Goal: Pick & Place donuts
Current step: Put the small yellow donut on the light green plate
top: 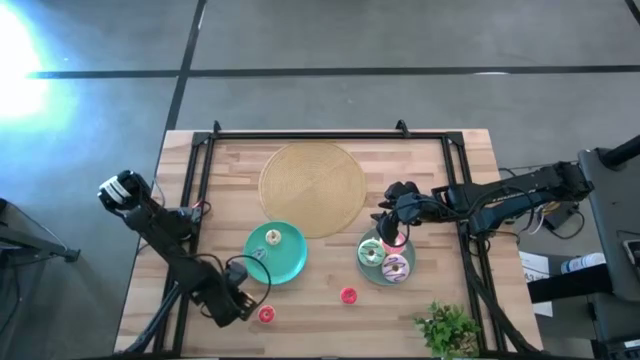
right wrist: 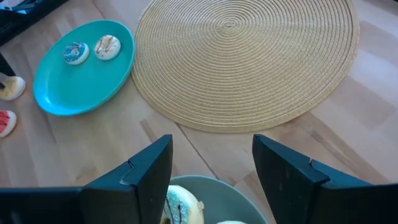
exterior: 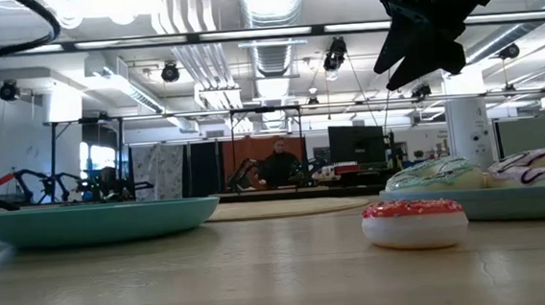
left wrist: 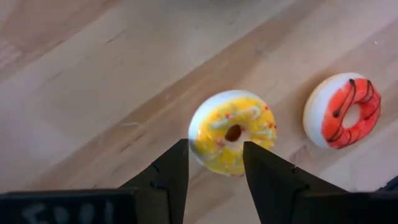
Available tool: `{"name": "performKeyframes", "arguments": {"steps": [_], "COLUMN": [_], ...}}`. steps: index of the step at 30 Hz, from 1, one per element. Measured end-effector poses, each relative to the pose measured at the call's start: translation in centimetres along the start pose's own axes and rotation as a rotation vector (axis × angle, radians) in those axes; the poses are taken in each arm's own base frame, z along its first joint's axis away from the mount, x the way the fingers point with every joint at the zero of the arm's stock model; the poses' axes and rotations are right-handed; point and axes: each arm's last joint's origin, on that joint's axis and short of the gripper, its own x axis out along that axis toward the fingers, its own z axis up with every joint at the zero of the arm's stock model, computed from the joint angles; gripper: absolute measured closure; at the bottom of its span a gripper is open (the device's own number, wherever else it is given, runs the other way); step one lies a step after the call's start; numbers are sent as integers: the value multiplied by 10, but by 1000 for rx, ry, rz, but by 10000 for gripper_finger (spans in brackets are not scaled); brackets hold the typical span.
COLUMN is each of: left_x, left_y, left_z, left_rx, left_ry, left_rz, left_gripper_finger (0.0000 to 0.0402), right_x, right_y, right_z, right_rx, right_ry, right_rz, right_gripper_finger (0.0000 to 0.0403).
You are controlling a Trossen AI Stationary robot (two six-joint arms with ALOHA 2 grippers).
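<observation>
Donut sorting about half done: five on plates, three loose on the worktop.

In the high view, the teal plate (top: pixel 290 262) at lower centre carries two small donuts (top: pixel 272 238), and the grey-green plate (top: pixel 371 270) to its right holds a green donut, a pink donut and a purple-white donut (top: pixel 395 267). Left to place, as I judge it: a pink sprinkled donut (top: pixel 348 295) on bare wood between the plates, and a red donut (top: pixel 266 315) and a yellow donut (left wrist: pixel 233 132) near the lower left. The left gripper (left wrist: pixel 214 165) hovers over the yellow donut, fingers spread with nothing between them, so that pick looks next. The right gripper (right wrist: pixel 211 165) hangs above the grey-green plate, fingers released and holding nothing. The woven mat (top: pixel 313 188) is bare.
</observation>
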Motion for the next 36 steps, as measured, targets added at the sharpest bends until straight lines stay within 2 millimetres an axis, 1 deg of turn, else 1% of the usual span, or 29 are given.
{"name": "performKeyframes", "arguments": {"steps": [5, 8, 10, 13, 14, 15, 18, 21, 25, 30, 33, 36], "left_x": [9, 11, 11, 11, 11, 11, 6, -6, -14, -9, -9, -8], "left_y": [5, 8, 8, 9, 9, 9, 4, -6, -13, -16, -14, -11], "left_z": [1, 2, 2, 3, 4, 5, 8, 11, 22, 42, 53, 59], "left_rx": [-14, -25, -26, -26, -31, -36, -46, -60, -80, -74, -85, -90], "left_ry": [3, -9, -19, -44, -58, -98, -179, -270, -402, -399, -411, -389], "left_rz": [-11, -8, -10, -12, -16, -27, -70, -162, -219, -164, -119, -65], "left_gripper_finger": [277, 291, 313, 363, 381, 390, 397, 400, 400, 401, 401, 401], "right_x": [0, 0, 0, 0, 0, 0, 0, 0, 0, 0, 0, 0], "right_y": [0, 0, 0, 0, 0, 0, 0, 0, 0, 0, 0, 0], "right_z": [0, 0, 0, 0, 0, 0, 0, 0, 0, 0, 0, 0], "right_rx": [2, 10, 17, 19, 19, 18, 18, 12, 4, 3, 3, 3], "right_ry": [0, 0, 0, 0, 0, 0, 0, -1, -1, -1, -1, -1], "right_rz": [0, 0, 0, 0, 0, 0, 0, -1, -1, -1, -1, -1], "right_gripper_finger": [188, 188, 188, 188, 188, 188, 188, 188, 188, 188, 188, 188]}}
